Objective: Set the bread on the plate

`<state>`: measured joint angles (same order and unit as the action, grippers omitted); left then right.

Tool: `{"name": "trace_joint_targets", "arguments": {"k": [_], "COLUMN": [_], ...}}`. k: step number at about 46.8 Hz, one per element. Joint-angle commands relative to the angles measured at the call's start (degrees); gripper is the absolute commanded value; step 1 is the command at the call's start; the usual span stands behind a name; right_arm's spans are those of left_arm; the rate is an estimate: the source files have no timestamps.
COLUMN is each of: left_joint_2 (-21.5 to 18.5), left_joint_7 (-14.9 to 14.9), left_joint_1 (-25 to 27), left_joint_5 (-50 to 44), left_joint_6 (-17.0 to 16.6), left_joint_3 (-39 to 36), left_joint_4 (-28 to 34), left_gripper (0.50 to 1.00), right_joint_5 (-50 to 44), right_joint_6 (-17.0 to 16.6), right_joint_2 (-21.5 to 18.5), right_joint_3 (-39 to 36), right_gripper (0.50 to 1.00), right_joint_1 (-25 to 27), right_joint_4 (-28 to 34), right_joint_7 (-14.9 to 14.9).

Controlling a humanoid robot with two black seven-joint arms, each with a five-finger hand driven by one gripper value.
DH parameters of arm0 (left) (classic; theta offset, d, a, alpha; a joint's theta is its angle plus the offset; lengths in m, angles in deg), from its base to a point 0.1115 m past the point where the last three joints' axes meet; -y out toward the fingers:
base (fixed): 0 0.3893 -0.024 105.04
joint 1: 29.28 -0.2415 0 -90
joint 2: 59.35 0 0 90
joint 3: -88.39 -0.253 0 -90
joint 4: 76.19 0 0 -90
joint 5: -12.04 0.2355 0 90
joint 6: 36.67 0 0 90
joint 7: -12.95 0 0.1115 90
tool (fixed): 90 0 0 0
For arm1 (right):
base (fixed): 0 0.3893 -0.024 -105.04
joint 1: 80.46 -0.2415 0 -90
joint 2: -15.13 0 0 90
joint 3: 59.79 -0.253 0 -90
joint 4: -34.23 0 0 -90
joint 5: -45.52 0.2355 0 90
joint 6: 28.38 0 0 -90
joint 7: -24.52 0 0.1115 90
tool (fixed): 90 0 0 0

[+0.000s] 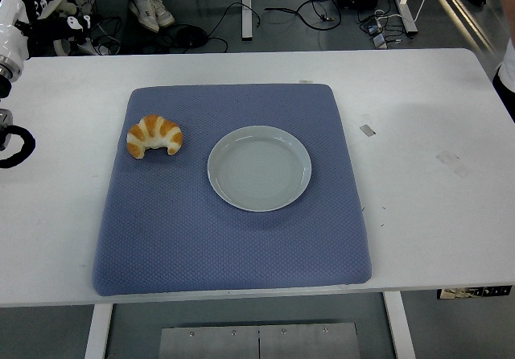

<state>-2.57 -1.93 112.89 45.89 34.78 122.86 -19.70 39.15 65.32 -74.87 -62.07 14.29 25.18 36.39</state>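
Nothing is grasped yet: on the blue mat [233, 238] the pale plate [259, 168] sits empty near the centre, with the bread [154, 136] (a croissant, curved side far) just left of it, apart from the rim. We should close on its thick middle, lift it clear and set it down at the plate's centre. Only part of the left arm [14, 148] shows at the top-left edge, so we cannot tell its hand's state.

Blue mat [233, 238] covers the centre of the desk [418, 214]. On it, croissant [154, 136] toward the left edge and plate [259, 168] at centre lie apart, a bare strip of mat between them. Nothing stands above either; the near half of the mat lies bare.
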Motion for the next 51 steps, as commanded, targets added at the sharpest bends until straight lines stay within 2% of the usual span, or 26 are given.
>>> {"name": "trace_joint_targets", "arguments": {"k": [1, 51], "left_joint_2": [0.0, 0.09], "left_joint_7": [0.02, 0.11], "left_joint_1": [0.04, 0.13], "left_joint_5": [-0.1, -0.28], "left_joint_6": [0.01, 0.09], "left_joint_3": [0.07, 0.16], "left_joint_4": [0.02, 0.11], "left_gripper": [0.977, 0.978], "right_joint_5": [-0.04, -0.04], "right_joint_6": [0.0, 0.0], "right_joint_2": [0.0, 0.0], "right_joint_3": [-0.01, -0.01], "right_gripper": [1.0, 1.0], "right_joint_1": [0.0, 0.0], "right_joint_4": [0.0, 0.0], "right_joint_7": [0.0, 0.0]}}
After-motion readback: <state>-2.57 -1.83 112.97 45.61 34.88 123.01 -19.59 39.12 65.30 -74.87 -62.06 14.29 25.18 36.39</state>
